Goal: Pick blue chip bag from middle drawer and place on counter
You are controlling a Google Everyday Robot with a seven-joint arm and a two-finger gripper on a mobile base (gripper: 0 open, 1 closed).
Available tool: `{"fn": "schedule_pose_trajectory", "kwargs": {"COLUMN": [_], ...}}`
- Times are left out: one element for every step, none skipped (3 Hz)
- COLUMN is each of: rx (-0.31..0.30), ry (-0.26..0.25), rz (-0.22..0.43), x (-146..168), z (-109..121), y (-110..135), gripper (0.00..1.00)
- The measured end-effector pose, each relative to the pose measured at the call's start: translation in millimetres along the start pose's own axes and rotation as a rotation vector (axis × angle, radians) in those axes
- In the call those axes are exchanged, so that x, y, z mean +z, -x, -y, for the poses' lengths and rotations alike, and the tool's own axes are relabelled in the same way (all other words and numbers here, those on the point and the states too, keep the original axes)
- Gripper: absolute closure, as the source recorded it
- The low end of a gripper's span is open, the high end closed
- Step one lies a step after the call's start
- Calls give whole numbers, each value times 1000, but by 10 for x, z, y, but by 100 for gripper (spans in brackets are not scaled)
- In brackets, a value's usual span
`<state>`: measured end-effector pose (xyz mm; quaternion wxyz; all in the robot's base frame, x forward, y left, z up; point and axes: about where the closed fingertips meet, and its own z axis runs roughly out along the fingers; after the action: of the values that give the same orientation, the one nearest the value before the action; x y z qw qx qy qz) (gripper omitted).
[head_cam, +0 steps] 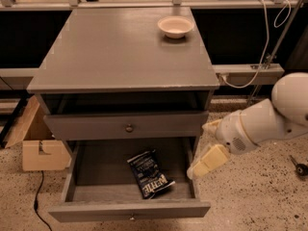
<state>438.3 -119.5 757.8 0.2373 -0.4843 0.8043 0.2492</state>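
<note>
Flat on the floor of the pulled-out middle drawer point(98, 170), toward its right front: the blue chip bag point(150, 173). Just outside the drawer's right wall, the claw point(210, 144) - spread wide, seemingly, and holding nothing. At the tabletop point(120, 52) far right corner, a cream bowl point(175, 26).

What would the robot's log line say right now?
tool: open, empty, at right edge of drawer | bag: lying in drawer, untouched | counter: no bag, bowl at back
</note>
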Motion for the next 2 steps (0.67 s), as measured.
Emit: {"fn": "schedule_pose_trajectory", "kwargs": {"rx": [-28,-53], "ry": [-4,-25], "rz": [-21,-22], "x": [472,953], "z": [29,105], "y": [-410,-702], "gripper": [0,0]}}
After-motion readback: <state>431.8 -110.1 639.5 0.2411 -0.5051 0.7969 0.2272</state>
